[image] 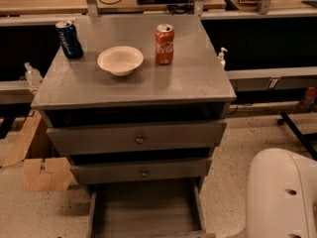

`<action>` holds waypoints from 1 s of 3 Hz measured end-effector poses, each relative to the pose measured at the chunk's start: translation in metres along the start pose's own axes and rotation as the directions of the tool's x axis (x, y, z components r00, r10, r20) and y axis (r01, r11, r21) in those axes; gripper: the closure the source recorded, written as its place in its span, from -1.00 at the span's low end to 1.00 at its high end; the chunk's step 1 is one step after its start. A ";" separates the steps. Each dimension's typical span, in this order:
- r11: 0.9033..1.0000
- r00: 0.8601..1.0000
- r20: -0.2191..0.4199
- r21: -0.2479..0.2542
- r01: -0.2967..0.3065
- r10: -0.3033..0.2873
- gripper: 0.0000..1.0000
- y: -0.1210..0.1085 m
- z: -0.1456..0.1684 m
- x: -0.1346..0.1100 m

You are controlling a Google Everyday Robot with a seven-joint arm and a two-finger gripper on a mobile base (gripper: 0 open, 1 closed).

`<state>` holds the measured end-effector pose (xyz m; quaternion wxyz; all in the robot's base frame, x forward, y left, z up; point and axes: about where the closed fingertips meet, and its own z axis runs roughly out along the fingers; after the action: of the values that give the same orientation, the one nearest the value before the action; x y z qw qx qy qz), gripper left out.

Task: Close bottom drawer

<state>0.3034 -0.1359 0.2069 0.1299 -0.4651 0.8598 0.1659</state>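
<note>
The bottom drawer (pixel 146 209) of the grey cabinet is pulled far out toward me, and I look down into its empty shallow box; its front edge sits at the bottom of the camera view and its knob is hidden. Above it sit the middle drawer front (pixel 141 170) and the top drawer front (pixel 136 138), each with a small knob. My white arm (pixel 280 195) fills the lower right corner. The gripper is out of view below the frame.
On the cabinet top stand a blue can (pixel 68 38), a white bowl (pixel 120 60) and a red cola can (pixel 164 44). Cardboard (pixel 42 172) lies on the floor at the left. A long bench with cables runs behind.
</note>
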 end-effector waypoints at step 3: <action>0.988 0.987 0.115 -0.093 0.126 -0.115 1.00 -0.035 0.101 -0.050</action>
<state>0.3660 -0.0750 0.1282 0.1629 -0.5126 0.8123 0.2257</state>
